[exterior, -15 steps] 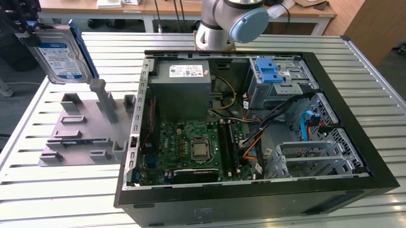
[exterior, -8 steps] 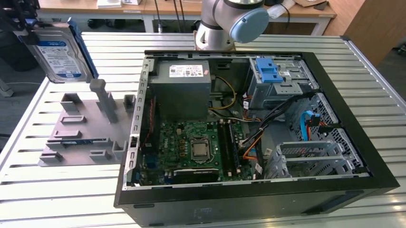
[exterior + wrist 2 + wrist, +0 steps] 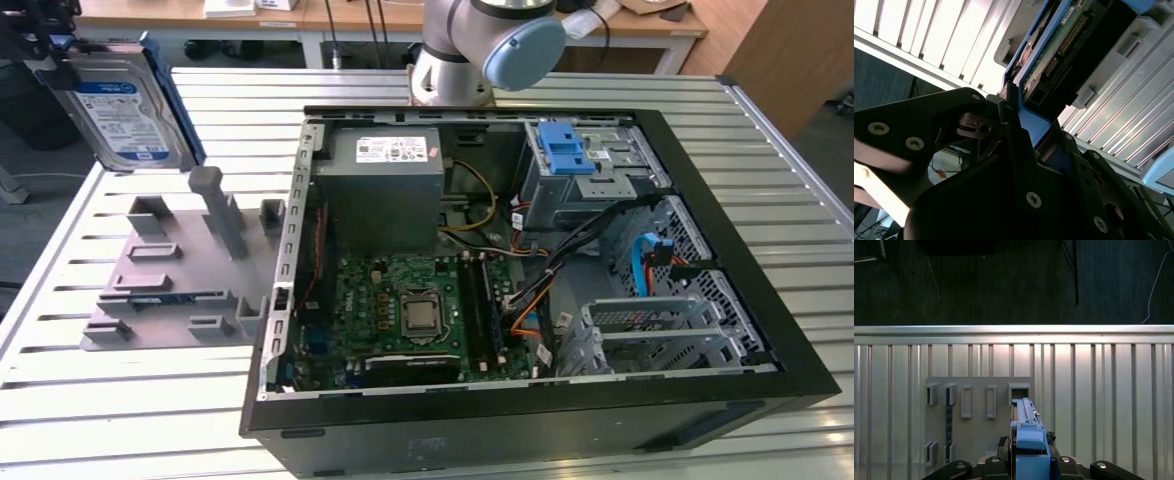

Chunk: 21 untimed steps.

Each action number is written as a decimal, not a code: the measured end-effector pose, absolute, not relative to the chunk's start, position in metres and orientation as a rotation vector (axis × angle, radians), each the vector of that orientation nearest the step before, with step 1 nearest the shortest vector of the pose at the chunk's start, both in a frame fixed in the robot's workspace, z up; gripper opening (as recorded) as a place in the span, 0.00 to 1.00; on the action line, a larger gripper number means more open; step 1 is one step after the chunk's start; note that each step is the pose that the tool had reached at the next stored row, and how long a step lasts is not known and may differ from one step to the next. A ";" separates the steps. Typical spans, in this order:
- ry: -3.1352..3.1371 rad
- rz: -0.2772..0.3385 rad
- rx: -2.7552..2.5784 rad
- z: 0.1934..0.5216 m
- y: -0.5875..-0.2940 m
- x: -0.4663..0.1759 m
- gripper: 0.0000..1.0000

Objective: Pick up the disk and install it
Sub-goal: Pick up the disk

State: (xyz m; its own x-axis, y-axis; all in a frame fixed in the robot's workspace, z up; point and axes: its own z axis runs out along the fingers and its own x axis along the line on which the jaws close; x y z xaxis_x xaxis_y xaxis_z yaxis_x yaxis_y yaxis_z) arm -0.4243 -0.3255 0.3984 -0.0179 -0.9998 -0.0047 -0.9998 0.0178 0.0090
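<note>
The fingers (image 3: pixel 1013 140) are closed tight on the disk (image 3: pixel 127 110), pinching the blue carrier bracket (image 3: pixel 1030 120) that frames it. The bare circuit board and connector row sit just past the grip in the second wrist view.

At the exterior view's left the gripper (image 3: pixel 43 45) holds the drive on edge, label side facing out, in the air over the far corner of the slatted table (image 3: pixel 120 400) and clear of everything below. Under and nearer than it sits the grey holding fixture (image 3: pixel 174 270) with its slots and posts. In the first wrist view that fixture lies mostly to the left of the blue bracket.

Moving right comes the open computer case (image 3: pixel 534 420), with the grey power supply (image 3: pixel 387 175) at the back and the green motherboard (image 3: pixel 414 300) in front. Further right is the metal drive cage (image 3: pixel 587 175), topped by a light-blue latch (image 3: pixel 567 150).

I'd guess the drive is dense and rigid for its size, so it won't sag, but it would take a knock badly. The plastic bracket probably gives a little under pressure. The bracket's side rails look like the sensible hold, well away from the board, the connector and the smooth label face.
</note>
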 end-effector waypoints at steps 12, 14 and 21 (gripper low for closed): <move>-2.239 -0.015 2.199 0.404 -0.325 -0.424 0.36; -2.239 -0.015 2.199 0.405 -0.325 -0.424 0.36; -2.239 -0.015 2.199 0.409 -0.325 -0.424 0.36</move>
State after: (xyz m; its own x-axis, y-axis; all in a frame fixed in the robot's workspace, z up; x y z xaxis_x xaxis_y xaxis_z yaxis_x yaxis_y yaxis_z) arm -0.4243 -0.3255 0.4092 -0.0178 -0.9998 -0.0047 -0.9998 0.0178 0.0091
